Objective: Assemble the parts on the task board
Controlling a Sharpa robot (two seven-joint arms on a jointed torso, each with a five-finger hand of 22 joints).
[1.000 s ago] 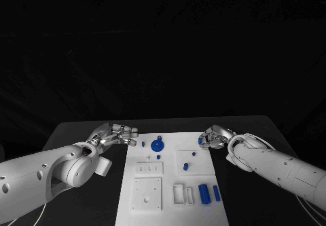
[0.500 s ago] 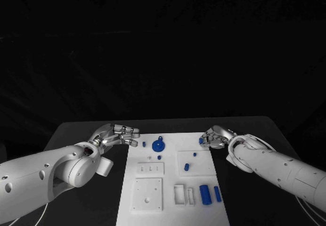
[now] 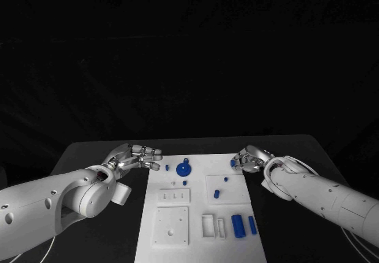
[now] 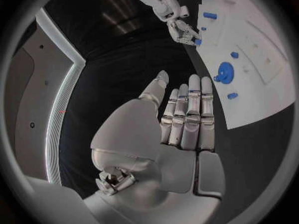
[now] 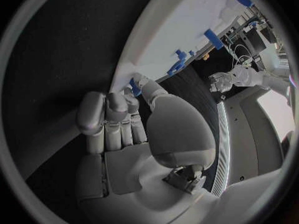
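The white task board [image 3: 197, 249] lies lengthwise in the middle of the black table. At its far right corner my right hand [image 3: 250, 159] pinches a small blue part [image 3: 234, 163] between thumb and fingertip; the right wrist view shows that part [image 5: 134, 88] at the board's edge [image 5: 187, 40]. My left hand [image 3: 134, 156] hovers at the board's far left corner, fingers straight and holding nothing [image 4: 187, 119]. A round blue part with a knob [image 3: 184, 167] lies near it. Two blue cylinders [image 3: 237, 225] lie at the near right.
Small blue pegs [image 3: 216, 193] stand in a raised white plate at mid board. White blocks [image 3: 171, 224] and a slotted white holder [image 3: 208, 226] occupy the near half. Bare black table [image 3: 95, 150] flanks the board on both sides.
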